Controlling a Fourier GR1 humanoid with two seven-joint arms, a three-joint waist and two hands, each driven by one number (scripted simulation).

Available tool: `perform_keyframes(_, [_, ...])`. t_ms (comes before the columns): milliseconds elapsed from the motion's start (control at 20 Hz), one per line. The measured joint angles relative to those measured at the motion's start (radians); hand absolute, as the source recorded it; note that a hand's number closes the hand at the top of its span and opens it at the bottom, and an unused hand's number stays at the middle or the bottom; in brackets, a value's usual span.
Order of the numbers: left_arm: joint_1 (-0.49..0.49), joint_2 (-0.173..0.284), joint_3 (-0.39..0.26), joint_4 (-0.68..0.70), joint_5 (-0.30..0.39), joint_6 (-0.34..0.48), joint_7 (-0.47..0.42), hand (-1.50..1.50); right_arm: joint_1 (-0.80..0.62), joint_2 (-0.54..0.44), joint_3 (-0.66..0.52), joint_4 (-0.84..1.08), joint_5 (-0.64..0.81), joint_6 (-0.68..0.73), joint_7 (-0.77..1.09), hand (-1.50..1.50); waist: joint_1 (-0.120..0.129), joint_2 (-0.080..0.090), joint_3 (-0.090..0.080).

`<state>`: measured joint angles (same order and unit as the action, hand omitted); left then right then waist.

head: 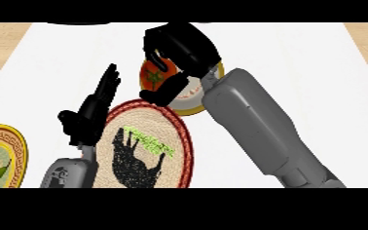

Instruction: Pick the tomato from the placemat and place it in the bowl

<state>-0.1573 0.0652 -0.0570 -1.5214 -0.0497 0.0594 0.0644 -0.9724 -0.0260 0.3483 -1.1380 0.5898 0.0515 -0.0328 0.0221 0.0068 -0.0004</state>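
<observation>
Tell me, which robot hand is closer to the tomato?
Right. The right hand curls around the tomato above the bowl. The left hand rests open beside the placemat.

Bright, even light falls on the white counter (287, 48). Shadows are faint, perhaps none. No glare shows, and edges look undistorted.

Single head view, steeply down onto the white worktop (302, 68), close in. Both forearms enter from the lower edge. No second view to compare.
</observation>
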Motion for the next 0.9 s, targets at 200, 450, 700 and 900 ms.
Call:
perform_keyframes(200, [0.012,-0.014,-0.012,-0.01,-0.006,0.006,0.0,0.0,-0.052,0.007,-0.037,0.222,0.03,-0.081,-0.119,1.5,0.007,0.002,0.0])
perform_keyframes(450, [-0.009,-0.02,-0.014,-0.014,-0.005,0.006,0.018,0.0,-0.102,0.006,-0.091,0.445,0.0,-0.034,-0.217,-1.5,0.015,0.006,0.0])
perform_keyframes(700, [-0.012,-0.016,-0.009,-0.008,-0.006,0.001,0.015,0.0,-0.144,0.016,-0.125,0.61,-0.04,0.055,-0.329,-1.5,0.019,0.008,0.0])
perform_keyframes(900, [-0.024,-0.01,-0.003,-0.007,-0.002,-0.006,0.017,0.0,-0.17,0.019,-0.181,0.684,-0.099,0.093,-0.434,-1.5,0.02,0.008,0.001])
